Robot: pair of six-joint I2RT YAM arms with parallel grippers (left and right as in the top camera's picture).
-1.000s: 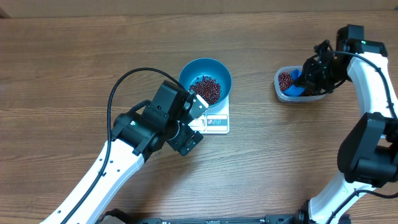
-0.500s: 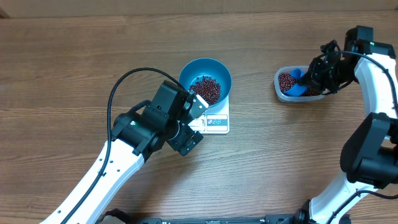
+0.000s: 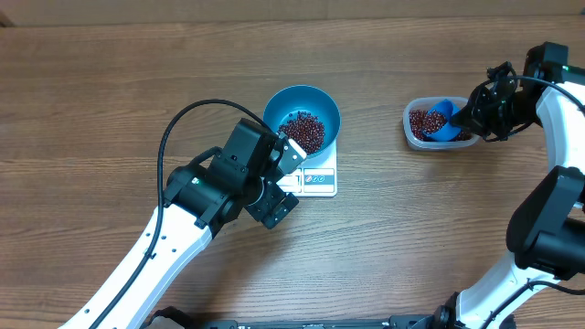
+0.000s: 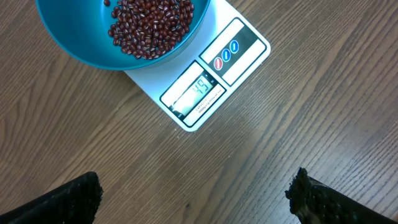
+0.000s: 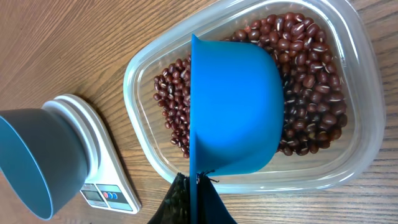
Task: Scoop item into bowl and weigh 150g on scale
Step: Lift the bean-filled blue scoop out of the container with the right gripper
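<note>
Wood table (image 3: pixel 110 82): right end effector (image 3: pixel 472 114), clamped on scoop (image 3: pixel 442 119) in tub (image 3: pixel 408 130), may spill beans (image 3: pixel 419 120) crossing; left end effector (image 3: pixel 285 181), wide, empty, could nudge scale (image 3: pixel 318 179).

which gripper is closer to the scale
Left. The left gripper is open just beside the scale; the right gripper is far off, shut on the blue scoop in the tub.
</note>
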